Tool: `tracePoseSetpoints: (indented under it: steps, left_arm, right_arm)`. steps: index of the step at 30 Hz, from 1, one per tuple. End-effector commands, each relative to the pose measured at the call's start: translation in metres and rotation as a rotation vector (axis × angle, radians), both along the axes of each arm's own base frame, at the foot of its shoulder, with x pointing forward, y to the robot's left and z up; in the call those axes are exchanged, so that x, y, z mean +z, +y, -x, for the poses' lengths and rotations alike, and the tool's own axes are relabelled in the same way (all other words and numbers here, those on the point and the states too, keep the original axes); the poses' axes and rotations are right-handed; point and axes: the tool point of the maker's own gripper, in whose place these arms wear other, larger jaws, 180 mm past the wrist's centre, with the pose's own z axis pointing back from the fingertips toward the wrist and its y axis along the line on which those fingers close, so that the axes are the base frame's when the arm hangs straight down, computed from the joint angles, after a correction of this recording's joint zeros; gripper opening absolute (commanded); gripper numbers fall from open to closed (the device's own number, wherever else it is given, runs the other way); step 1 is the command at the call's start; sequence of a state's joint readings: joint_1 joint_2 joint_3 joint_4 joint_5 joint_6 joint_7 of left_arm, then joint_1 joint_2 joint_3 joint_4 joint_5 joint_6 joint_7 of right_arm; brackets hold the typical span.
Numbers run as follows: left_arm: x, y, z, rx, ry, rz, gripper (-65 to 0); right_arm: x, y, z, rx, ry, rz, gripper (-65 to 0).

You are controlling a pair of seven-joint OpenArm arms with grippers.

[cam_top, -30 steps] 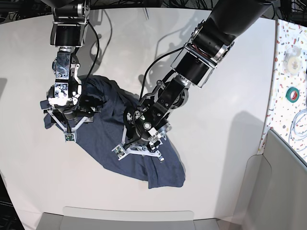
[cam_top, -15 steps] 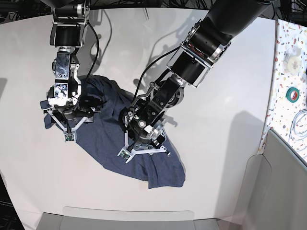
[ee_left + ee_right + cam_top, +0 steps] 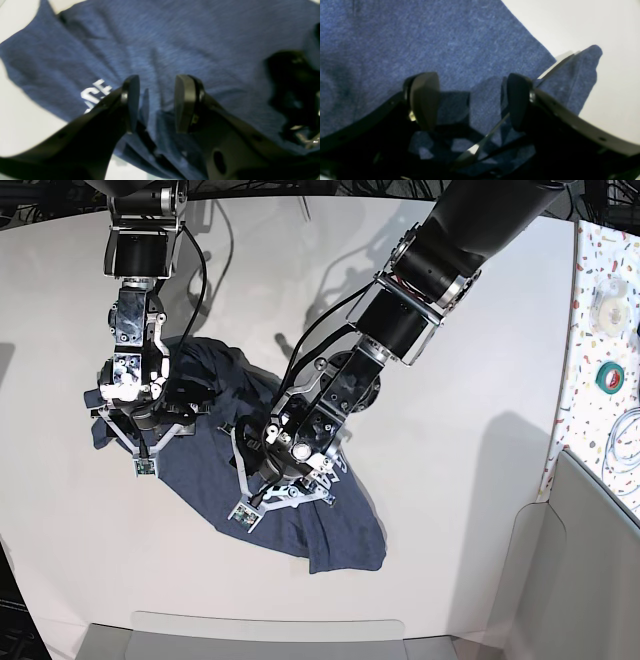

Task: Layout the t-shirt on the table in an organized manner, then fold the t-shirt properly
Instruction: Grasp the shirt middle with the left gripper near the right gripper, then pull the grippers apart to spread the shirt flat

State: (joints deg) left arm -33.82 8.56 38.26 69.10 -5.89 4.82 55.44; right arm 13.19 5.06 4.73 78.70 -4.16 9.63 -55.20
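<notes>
Black, both our tools stand with jaws parted over cloth. Our left tool (image 3: 156,103) hovers well above the cloth without pinching it; our right tool (image 3: 470,100) gapes above the cloth, clamping nothing. The dark navy heathered short-sleeved t-shirt (image 3: 215,470) with white lettering lies rumpled on the plain matte white surface (image 3: 470,430).

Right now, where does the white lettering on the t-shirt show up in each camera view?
Base: white lettering peeks out just right of the left gripper, mid-picture.
Left wrist: lower left, beside the near finger.
Right wrist: not in it.
Shared landmark: the t-shirt on the table.
</notes>
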Motion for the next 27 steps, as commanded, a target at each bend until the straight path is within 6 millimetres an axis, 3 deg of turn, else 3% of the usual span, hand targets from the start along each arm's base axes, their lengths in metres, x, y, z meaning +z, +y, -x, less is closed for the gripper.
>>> tracePoseSetpoints:
  steps: [1, 4, 10, 22, 24, 27]
  left_arm:
    - [0.020, -0.006, -0.010, -0.004, -0.052, 0.027, -42.0]
    - [0.016, -0.008, -0.009, -0.005, -0.055, 0.034, -42.0]
    - [-0.016, 0.003, -0.015, 0.035, -0.018, 0.005, -42.1]
    - [-0.014, 0.014, -0.023, 0.150, -0.051, 0.018, -43.1]
    - [-0.016, 0.013, -0.020, 0.142, -0.060, -0.006, -48.1]
    - [-0.018, 0.029, -0.026, 0.171, -0.095, -0.023, -62.0]
  right_arm:
    - [-0.008, -0.009, 0.012, -0.008, 0.078, 0.039, -23.5]
    - [-0.009, -0.008, 0.012, -0.007, 0.079, 0.036, -23.5]
    - [-0.010, -0.009, 0.014, -0.008, 0.084, 0.039, -23.5]
    - [-0.010, -0.009, 0.014, -0.008, 0.084, 0.039, -23.5]
    - [-0.010, -0.009, 0.014, -0.008, 0.084, 0.039, -23.5]
    - [-0.009, -0.014, 0.014, -0.010, 0.084, 0.048, -23.5]
